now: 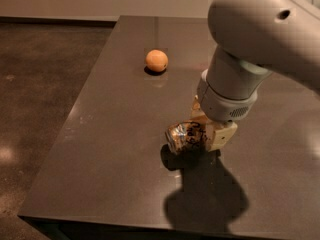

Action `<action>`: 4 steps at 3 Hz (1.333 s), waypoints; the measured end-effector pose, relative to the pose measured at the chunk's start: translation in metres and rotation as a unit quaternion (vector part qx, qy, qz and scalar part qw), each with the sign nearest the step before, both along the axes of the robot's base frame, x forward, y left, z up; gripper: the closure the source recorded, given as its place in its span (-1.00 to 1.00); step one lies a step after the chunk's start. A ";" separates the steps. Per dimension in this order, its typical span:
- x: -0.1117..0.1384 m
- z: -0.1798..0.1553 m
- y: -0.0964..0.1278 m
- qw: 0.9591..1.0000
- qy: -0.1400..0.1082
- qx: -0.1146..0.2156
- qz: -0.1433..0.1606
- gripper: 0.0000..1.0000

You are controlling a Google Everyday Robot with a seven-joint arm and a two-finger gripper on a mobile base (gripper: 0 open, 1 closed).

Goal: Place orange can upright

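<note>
The orange can point(184, 136) is shiny gold with dark print. It lies on its side with its silver end facing left, held a little above the dark table point(115, 149); its shadow falls just below it. My gripper point(204, 130) comes down from the big white arm point(250, 39) and is shut on the can's right part. One beige finger point(220, 135) shows at the can's near right, and the other is mostly hidden behind the can.
A round matte orange fruit point(156, 60) sits on the table at the back, left of the arm. The table's left edge and front edge point(100, 216) drop to a dark floor point(35, 84).
</note>
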State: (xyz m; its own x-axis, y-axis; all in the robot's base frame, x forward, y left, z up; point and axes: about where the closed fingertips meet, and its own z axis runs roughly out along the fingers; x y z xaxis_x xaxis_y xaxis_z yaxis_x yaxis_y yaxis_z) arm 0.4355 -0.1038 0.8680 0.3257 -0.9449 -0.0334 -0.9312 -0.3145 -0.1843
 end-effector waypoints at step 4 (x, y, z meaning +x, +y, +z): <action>0.062 0.054 -0.023 0.973 -0.184 -0.038 0.133 1.00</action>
State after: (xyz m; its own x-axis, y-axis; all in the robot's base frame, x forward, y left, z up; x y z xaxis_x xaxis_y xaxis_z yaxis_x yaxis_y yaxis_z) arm 0.4973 -0.1268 0.9223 0.5357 -0.8205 0.1994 -0.6902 -0.5615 -0.4564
